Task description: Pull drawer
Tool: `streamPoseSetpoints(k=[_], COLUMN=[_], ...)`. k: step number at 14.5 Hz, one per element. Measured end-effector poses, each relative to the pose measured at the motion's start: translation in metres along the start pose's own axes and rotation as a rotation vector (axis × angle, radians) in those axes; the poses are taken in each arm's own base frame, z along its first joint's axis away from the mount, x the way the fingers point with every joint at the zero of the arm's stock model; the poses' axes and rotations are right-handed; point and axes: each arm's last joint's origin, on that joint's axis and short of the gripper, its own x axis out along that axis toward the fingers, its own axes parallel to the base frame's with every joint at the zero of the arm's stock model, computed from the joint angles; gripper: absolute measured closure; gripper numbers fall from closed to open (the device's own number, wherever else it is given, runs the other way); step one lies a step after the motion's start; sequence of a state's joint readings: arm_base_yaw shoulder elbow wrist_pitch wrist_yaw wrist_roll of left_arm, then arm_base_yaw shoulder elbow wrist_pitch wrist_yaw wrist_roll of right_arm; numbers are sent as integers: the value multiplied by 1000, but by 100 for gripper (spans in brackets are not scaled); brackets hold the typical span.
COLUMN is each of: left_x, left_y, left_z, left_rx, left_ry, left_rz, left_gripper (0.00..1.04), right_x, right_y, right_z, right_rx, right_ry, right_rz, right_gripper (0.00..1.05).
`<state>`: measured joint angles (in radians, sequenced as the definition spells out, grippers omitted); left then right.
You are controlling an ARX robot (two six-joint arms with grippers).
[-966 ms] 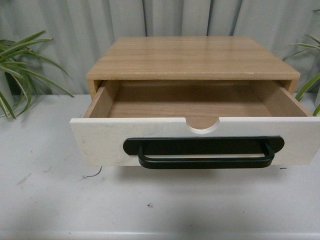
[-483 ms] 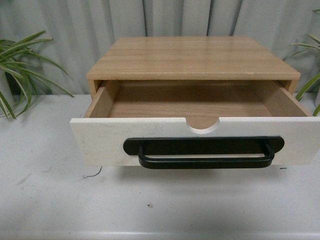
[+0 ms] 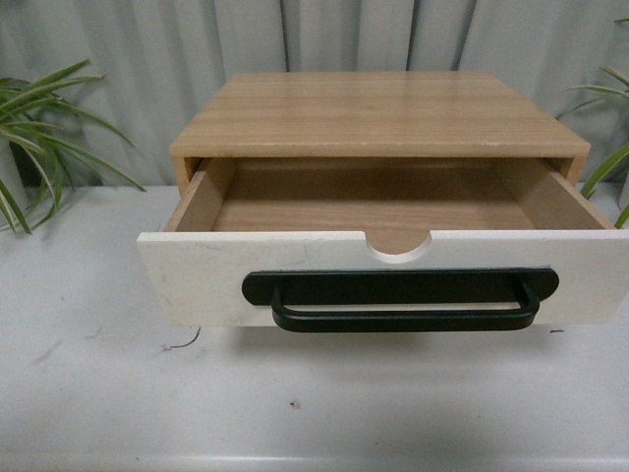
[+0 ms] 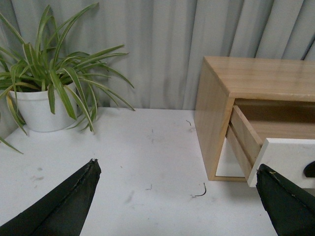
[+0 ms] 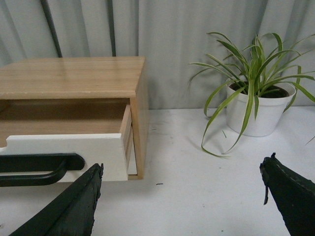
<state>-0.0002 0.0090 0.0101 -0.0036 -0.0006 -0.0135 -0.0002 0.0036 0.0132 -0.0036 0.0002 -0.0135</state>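
Drawer point(image 3: 197, 275): matt white front, light wood inside, black satin bar handle point(image 3: 400, 299); cabinet point(image 3: 378, 113) smooth wood-grain; table point(image 3: 98, 393) scuffed white.

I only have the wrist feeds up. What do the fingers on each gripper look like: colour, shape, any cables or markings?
Only the fingers show. The left gripper has two dark, almost black fingers, wedge-shaped, tapering to pointed tips with slightly rough edges. The right gripper has the same dark tapered fingers. No cables, labels or markings are visible, and neither arm appears in the front view.
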Motion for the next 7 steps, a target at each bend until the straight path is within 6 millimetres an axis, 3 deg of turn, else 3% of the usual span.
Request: streamPoseSetpoints(k=[7], left_x=[0], left_y=[0], left_z=[0], left_rx=[0], left_ry=[0], left_rz=[0], left_gripper=[7], right_x=[0], right_y=[0], right_z=[0], right_rx=[0], right_ry=[0], right_rz=[0], right_gripper=[6])
